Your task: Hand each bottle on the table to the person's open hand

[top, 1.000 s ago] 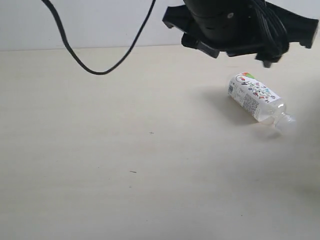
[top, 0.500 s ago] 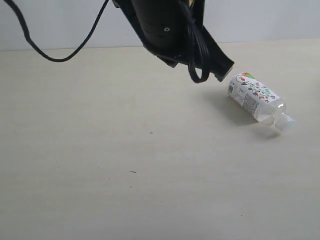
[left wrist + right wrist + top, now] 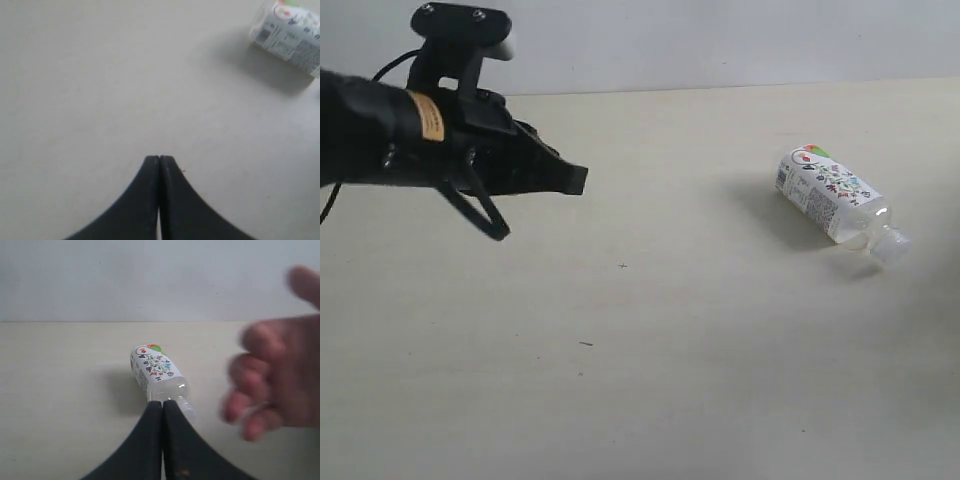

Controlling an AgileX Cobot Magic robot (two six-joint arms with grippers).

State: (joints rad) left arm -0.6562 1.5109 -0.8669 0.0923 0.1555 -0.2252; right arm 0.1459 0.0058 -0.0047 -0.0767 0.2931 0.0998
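Observation:
One clear bottle [image 3: 833,194] with a white, green-and-red printed label and a white cap lies on its side on the beige table [image 3: 670,380], at the right. My left gripper [image 3: 582,180] hovers far to its left, shut and empty; its wrist view has the shut gripper [image 3: 159,158] over bare table and the bottle [image 3: 292,29] at a corner. My right gripper [image 3: 163,402] is shut and empty, its tips in front of the bottle's [image 3: 156,374] cap end. The person's open hand [image 3: 277,375], blurred, is beside the bottle.
A black cable loop [image 3: 480,215] hangs under the left arm. A pale wall [image 3: 720,40] runs along the table's far edge. A few tiny dark specks [image 3: 585,343] dot the tabletop.
The black arm has swung from above the bottle at the upper right across to the far left. The bottle has not moved.

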